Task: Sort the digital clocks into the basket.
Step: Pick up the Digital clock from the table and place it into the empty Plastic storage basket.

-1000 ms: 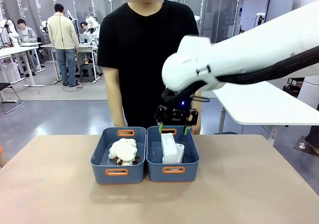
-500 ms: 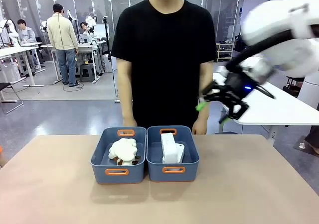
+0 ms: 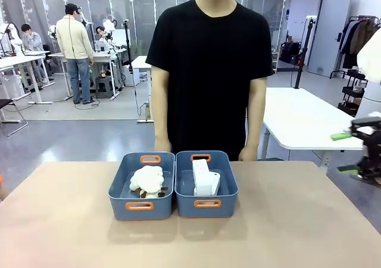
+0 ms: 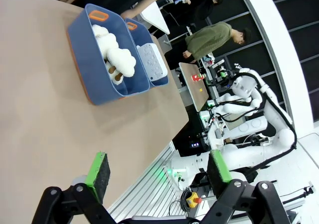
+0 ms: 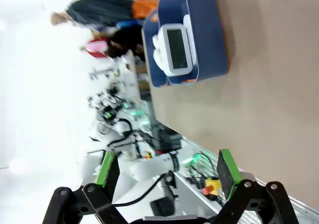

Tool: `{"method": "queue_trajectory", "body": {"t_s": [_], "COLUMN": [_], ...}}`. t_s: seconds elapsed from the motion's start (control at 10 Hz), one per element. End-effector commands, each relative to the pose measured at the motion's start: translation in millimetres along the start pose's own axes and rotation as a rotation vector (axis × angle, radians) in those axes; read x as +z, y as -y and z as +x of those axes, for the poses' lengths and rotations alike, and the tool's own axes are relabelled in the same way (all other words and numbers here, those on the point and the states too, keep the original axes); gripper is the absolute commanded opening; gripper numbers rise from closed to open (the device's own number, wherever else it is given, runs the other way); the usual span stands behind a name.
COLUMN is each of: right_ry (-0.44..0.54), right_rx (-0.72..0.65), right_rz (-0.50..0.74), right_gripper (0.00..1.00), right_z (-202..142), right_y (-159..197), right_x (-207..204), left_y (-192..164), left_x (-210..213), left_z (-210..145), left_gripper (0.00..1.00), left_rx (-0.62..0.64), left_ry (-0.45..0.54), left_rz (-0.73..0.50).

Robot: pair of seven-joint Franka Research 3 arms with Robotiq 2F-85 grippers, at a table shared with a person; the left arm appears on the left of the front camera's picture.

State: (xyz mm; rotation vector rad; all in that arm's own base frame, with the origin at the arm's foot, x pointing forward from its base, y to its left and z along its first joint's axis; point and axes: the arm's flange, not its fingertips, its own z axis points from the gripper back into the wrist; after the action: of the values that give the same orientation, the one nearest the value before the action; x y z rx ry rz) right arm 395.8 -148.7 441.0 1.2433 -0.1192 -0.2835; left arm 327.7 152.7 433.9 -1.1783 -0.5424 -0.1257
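At the front view's right edge, the right claw hangs empty with fingers apart, well away from the two clocks lying together in the right basket at mid-worktop. Two baskets stand side by side and touching; the left one holds plush toys. The left claw is spread wide above the worktop, holding nothing, well apart from the baskets.

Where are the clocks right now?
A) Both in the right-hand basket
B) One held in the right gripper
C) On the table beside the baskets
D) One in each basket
A: the clocks lie together in the right-hand basket, while the right gripper is open and empty at the table's edge.
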Motion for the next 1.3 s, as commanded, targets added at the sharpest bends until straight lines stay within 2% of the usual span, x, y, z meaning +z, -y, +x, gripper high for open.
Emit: {"method": "queue_trajectory", "body": {"t_s": [0.0, 0.1, 0.2, 0.3, 1.2], "right_ry": [0.052, 0.066, 0.007, 0.062, 0.062], "right_rx": [-0.016, -0.016, -0.014, -0.051, -0.051], "right_rz": [0.119, 0.145, 0.13, 0.101, 0.101], "right_gripper": [1.0, 1.0, 1.0, 1.0, 1.0], "right_z": [4.1, 6.1, 10.2, -0.7, -0.7], "right_y": [21.1, 28.1, 28.7, 28.3, 28.3], "right_x": [15.4, 21.1, 9.9, 30.6, 30.6], "left_y": [4.0, 4.0, 4.0, 4.0, 4.0], "left_x": [1.2, 1.2, 1.2, 1.2, 1.2], "left_z": [-1.3, -1.3, -1.3, -1.3, -1.3], "left_gripper": [1.0, 1.0, 1.0, 1.0, 1.0], "left_rx": [0.01, 0.01, 0.01, 0.01, 0.01], "left_ry": [-0.009, -0.009, -0.009, -0.009, -0.009], "left_rz": [0.003, 0.003, 0.003, 0.003, 0.003]}}
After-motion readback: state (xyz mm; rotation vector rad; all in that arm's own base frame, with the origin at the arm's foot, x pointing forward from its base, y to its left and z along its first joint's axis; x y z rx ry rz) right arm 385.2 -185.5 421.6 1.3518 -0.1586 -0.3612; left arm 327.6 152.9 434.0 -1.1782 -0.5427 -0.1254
